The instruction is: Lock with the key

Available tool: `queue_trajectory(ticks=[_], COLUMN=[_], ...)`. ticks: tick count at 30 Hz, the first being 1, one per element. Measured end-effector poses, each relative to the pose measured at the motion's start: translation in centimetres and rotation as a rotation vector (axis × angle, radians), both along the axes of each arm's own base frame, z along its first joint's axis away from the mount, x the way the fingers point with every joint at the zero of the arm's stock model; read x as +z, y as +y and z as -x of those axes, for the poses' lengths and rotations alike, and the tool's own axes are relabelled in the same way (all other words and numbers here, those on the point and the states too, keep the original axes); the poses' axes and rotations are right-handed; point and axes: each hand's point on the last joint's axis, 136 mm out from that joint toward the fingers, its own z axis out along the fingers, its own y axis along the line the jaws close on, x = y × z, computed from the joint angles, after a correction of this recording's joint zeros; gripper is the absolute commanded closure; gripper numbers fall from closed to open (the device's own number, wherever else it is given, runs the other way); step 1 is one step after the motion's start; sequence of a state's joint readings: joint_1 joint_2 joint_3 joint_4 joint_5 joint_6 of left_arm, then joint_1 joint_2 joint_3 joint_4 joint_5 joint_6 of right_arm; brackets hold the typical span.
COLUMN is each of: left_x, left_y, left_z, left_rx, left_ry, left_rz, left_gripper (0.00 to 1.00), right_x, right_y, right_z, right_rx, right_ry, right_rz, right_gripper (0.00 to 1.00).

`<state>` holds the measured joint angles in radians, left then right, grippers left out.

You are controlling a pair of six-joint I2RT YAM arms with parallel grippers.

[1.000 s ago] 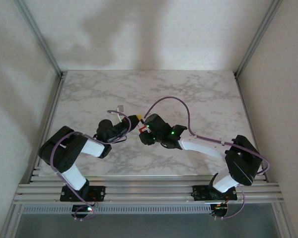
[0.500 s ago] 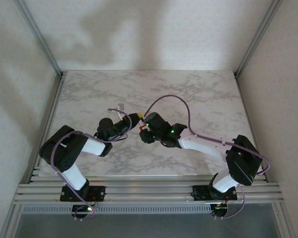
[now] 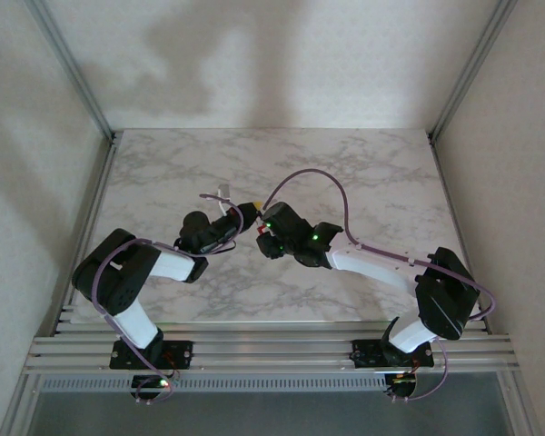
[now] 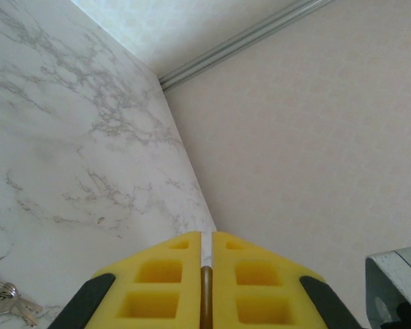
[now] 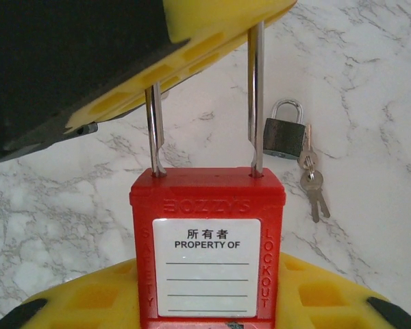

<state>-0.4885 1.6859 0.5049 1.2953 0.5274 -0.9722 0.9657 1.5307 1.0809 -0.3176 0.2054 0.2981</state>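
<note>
A red safety padlock (image 5: 207,253) with a white label stands upright between the yellow fingers of my right gripper (image 5: 209,291), which is shut on its body. Its steel shackle (image 5: 255,96) rises into the yellow pads (image 5: 212,31) of my left gripper, which is shut on the shackle's top. A thin rod shows pinched between the left gripper's (image 4: 206,236) pads. In the top view both grippers meet at mid-table, left gripper (image 3: 247,215) and right gripper (image 3: 265,238). A ring of keys (image 5: 314,186) lies on the table beside a small dark padlock (image 5: 285,135).
The marble table (image 3: 363,182) stretches away behind the arms, with walls and metal frame rails on both sides. The keys (image 4: 3,295) appear at the lower left of the left wrist view. A purple cable (image 3: 318,182) arches over the right arm.
Both grippers, joined at the red padlock, have drifted slightly toward the far side of the table. Neither grip has changed.
</note>
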Motion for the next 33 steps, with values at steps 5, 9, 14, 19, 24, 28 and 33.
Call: queue_trajectory(ticks=[5,9,14,19,24,28,33], left_x=[0.0,0.6,1.5,2.3,2.7,3.0,3.1], left_y=[0.0,-0.3,-0.9,-1.3,-1.7,-1.8,-2.1], left_z=[0.1,0.4,0.7,0.8,1.2,1.4,1.6], left_rx=[-0.002,-0.011,-0.026,-0.034,-0.042,-0.042,-0.051], left_ry=[-0.002,-0.022,-0.044,-0.067,-0.079,-0.091,-0.098], left_rz=[-0.011,-0.012,-0.004,-0.003,-0.027,-0.047,-0.059], left_gripper=[1.00,1.00,1.00,1.00,1.00,1.00,0.88], right_x=[0.2,0.8,1.6,2.3,2.6,2.8,2.9], right_y=[0.2,-0.1,-0.8,-1.2,-1.4,-1.5,-1.8], right_z=[-0.1,0.1,0.3,0.3,0.7,0.9,1.1], right_rx=[0.025,0.047,0.059,0.057,0.067,0.076,0.079], right_ry=[-0.012,-0.029,-0.050,-0.062,-0.064,-0.065,-0.065], right_rz=[-0.011,-0.025,-0.037,-0.054,-0.080,-0.102,-0.115], right_gripper=[1.00,1.00,1.00,1.00,1.00,1.00,1.00])
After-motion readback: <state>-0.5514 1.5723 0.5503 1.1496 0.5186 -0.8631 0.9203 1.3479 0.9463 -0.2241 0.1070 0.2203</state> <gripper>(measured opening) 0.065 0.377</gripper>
